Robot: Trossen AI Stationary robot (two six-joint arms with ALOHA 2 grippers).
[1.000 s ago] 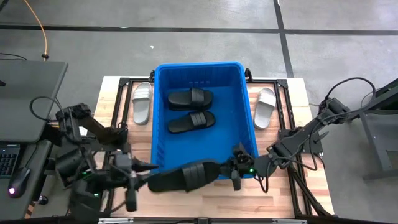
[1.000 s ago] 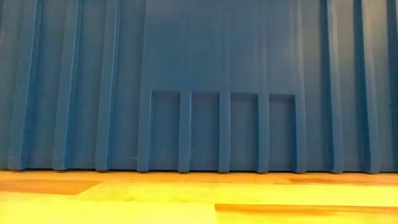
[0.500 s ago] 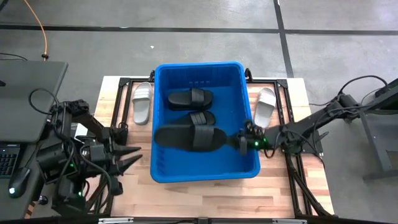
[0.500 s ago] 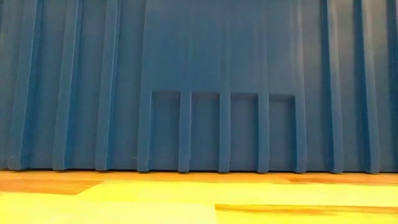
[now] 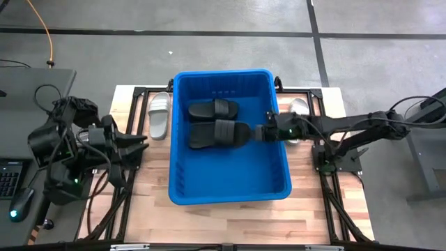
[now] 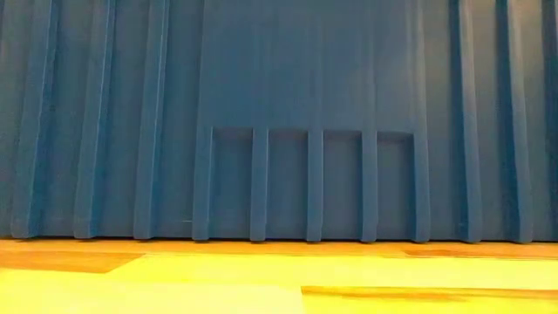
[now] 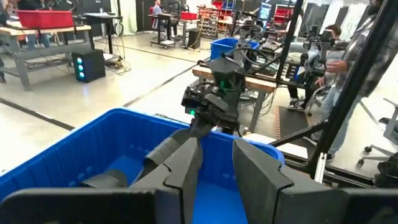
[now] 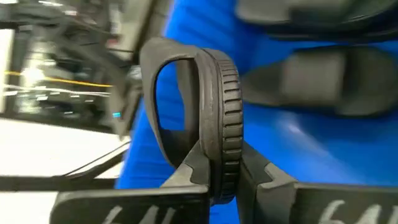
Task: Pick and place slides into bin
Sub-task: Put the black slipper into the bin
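Observation:
The blue bin [image 5: 182, 188] stands mid-table; its wall fills the low view [image 6: 279, 131]. One black slide [image 5: 212, 109] lies in the bin at the far end. My right gripper [image 5: 259, 132] reaches in over the bin's right rim, shut on another black slide [image 5: 219, 132] that covers a third one below. A pale slide [image 5: 159, 115] lies on the table left of the bin. Another pale slide [image 5: 301, 110] lies right of it, partly under my right arm. My left gripper [image 5: 141, 144] is open and empty left of the bin. My right gripper pinches the black slide's sole by the end nearest the strap [image 8: 219, 163], one finger [image 8: 189, 169] on each face of the sole. The fingers come level from the table's right, along the slide. The slide stretches leftward over the bin floor; whether it rests on the slide below, I cannot tell.
Black frame rails [image 5: 132, 94] run round the wooden table top [image 5: 306, 216]. The near half of the bin floor [image 5: 230, 171] is bare. Beyond the table, the left wrist view shows a workshop with a person [image 7: 354, 56].
My right gripper has carried the black slide from above the bin's near rim slightly down and toward the far edge, to a place above the second slide inside. My left gripper has drawn back from that slide toward the table's left and far edges.

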